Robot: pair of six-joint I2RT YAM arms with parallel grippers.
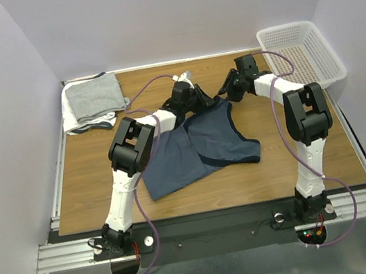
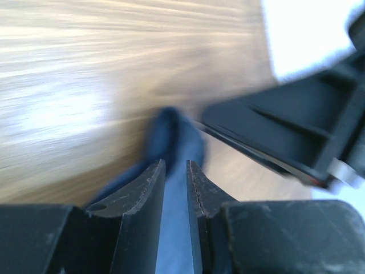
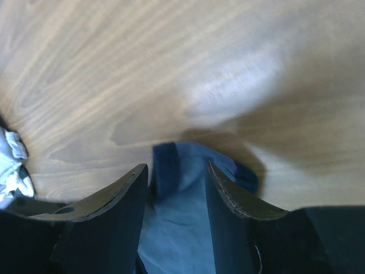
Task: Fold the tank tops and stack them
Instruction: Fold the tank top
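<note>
A slate-blue tank top [image 1: 199, 150] with navy trim lies partly folded in the middle of the wooden table [image 1: 92, 180]. Its far edge rises up to both grippers. My left gripper [image 1: 187, 98] is part open around a strip of the blue cloth [image 2: 171, 134], with the jaws [image 2: 175, 164] not yet shut on it. My right gripper [image 1: 228, 90] is still part open around a thicker bunch of the same top [image 3: 177, 228] at a trimmed strap, and the cloth fills the gap between its jaws [image 3: 177, 166]. Both grippers are just above the table, close together. A folded light grey top [image 1: 95, 95] lies on a white one [image 1: 75, 121] at the back left.
A white perforated basket [image 1: 304, 53] stands at the back right corner. The right arm's black gripper body [image 2: 285, 128] shows close by in the left wrist view. Metal rails run along the table's left and near edges. Walls close in on three sides.
</note>
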